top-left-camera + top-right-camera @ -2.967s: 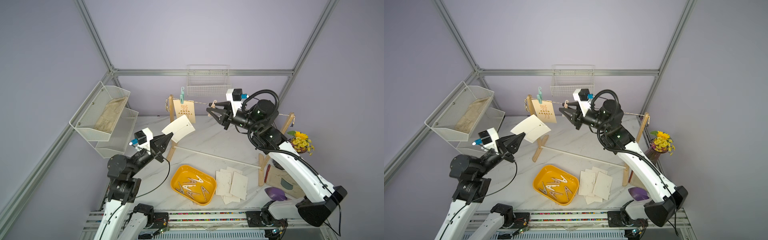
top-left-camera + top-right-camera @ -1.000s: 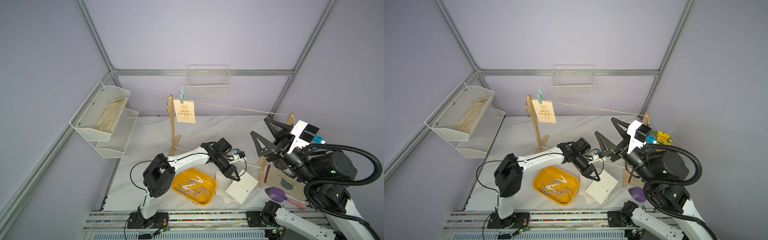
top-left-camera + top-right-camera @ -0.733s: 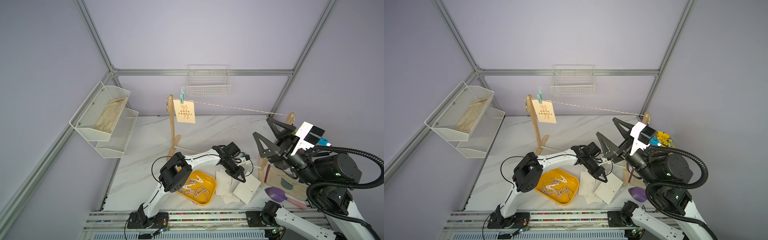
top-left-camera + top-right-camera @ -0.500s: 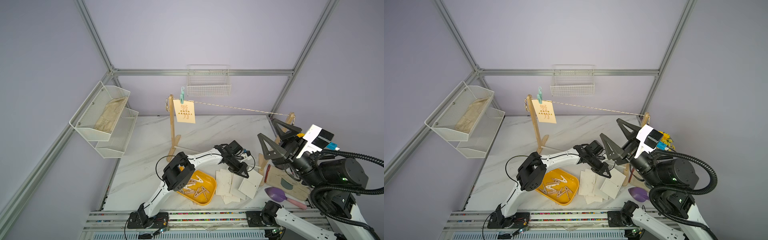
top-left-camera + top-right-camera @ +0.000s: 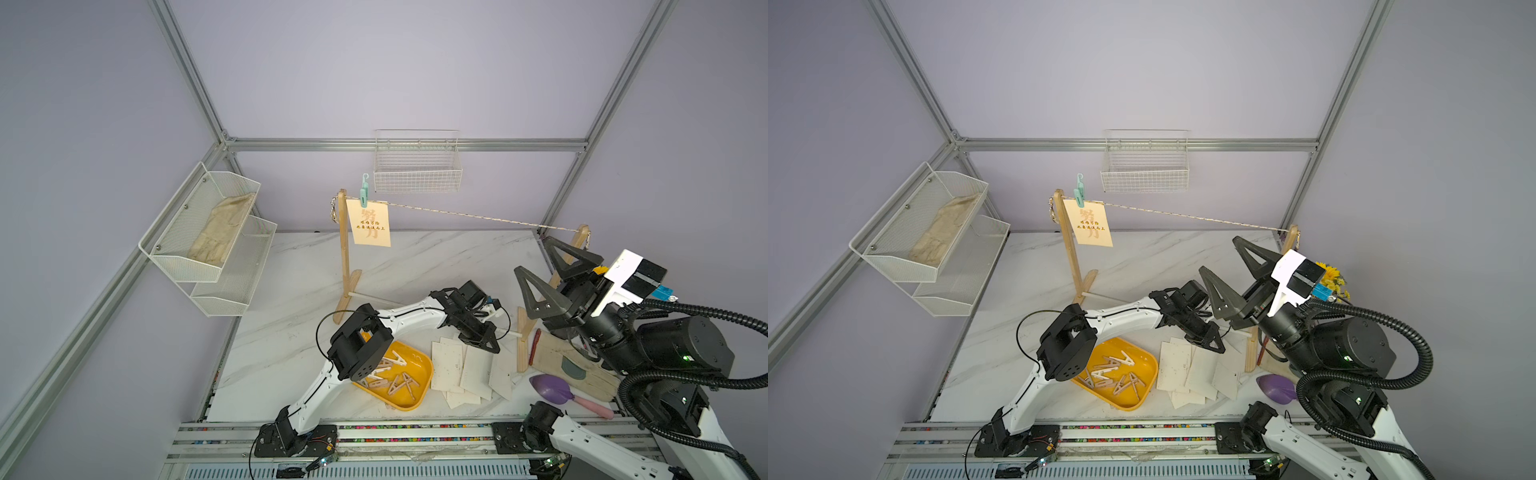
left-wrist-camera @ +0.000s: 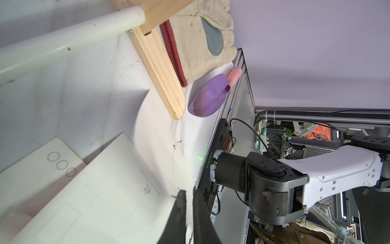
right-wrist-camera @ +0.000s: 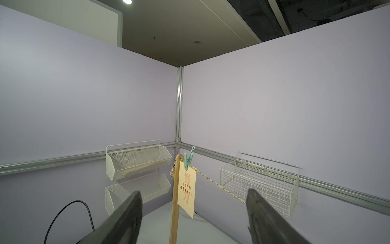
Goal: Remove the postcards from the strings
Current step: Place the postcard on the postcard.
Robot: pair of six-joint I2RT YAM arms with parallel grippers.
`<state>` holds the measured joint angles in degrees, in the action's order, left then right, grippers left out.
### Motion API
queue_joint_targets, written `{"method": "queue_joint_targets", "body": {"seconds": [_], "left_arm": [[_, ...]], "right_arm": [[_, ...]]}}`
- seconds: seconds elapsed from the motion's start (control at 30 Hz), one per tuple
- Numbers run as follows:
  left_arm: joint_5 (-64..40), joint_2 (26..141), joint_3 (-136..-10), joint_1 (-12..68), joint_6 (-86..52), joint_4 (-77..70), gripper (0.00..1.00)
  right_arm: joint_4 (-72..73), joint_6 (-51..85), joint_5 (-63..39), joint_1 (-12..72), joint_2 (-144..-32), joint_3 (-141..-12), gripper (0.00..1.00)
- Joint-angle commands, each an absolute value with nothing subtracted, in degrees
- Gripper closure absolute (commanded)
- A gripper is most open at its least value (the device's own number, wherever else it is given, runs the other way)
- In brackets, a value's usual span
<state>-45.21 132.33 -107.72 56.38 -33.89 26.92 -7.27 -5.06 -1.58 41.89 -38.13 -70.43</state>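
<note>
A tan postcard [image 5: 370, 222] [image 5: 1088, 222] [image 7: 186, 190] with orange lettering hangs from the string [image 5: 469, 214] [image 5: 1183, 214], held by a teal clothespin [image 5: 364, 195] beside the left post. Several cream postcards [image 5: 465, 372] [image 5: 1192, 370] lie in a loose pile on the table. My left gripper [image 5: 490, 347] [image 5: 1214, 347] [image 6: 187, 192] hovers low over the pile's far edge, its jaws a narrow slit apart with nothing between them. A cream card [image 6: 95, 200] is dropping beside it. My right gripper [image 5: 532, 255] [image 5: 1217, 254] [image 7: 193, 191] is raised near the right post, wide open and empty, facing along the string.
A yellow tray [image 5: 428, 374] of clothespins sits left of the pile. A glove [image 5: 569, 365] and a purple scoop [image 5: 548, 388] lie by the right post [image 5: 521, 345]. A wire basket [image 5: 417, 170] hangs on the back wall, a two-tier mesh shelf [image 5: 208, 232] on the left wall.
My left gripper carried a cream card rightward over the pile and let it go; the card is still tilted, dropping. My right gripper moved well to the right and opened wider.
</note>
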Motion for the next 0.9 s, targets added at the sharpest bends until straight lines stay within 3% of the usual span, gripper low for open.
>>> {"method": "queue_joint_targets", "body": {"seconds": [0.0, 0.33, 0.47, 0.53, 0.73, 0.87], "left_arm": [[-44.67, 131.70, -108.73, 55.51, -33.60, 25.11, 0.89], [-28.70, 116.61, -104.57, 53.27, -17.41, 33.62, 0.88], [-22.83, 103.11, -97.78, 52.61, -5.71, 32.20, 0.65], [-19.87, 94.30, -91.97, 51.62, -0.87, 30.21, 0.45], [-4.87, 70.25, -72.97, 47.22, 4.85, 22.06, 0.32], [-8.62, 60.38, -64.41, 36.82, 0.38, 17.82, 0.31]], "right_arm": [[-5.80, -6.13, -2.10, 42.01, -39.01, -70.40, 0.21], [-7.79, -6.27, -1.78, 41.99, -42.18, -71.95, 0.19], [-10.08, -3.78, -2.36, 42.00, -47.85, -75.76, 0.17], [-10.33, -3.01, -3.68, 42.01, -52.32, -78.33, 0.16], [-8.04, -0.87, -8.92, 41.93, -66.80, -88.29, 0.14], [-10.30, 0.60, -15.93, 41.91, -77.78, -99.32, 0.11]]}}
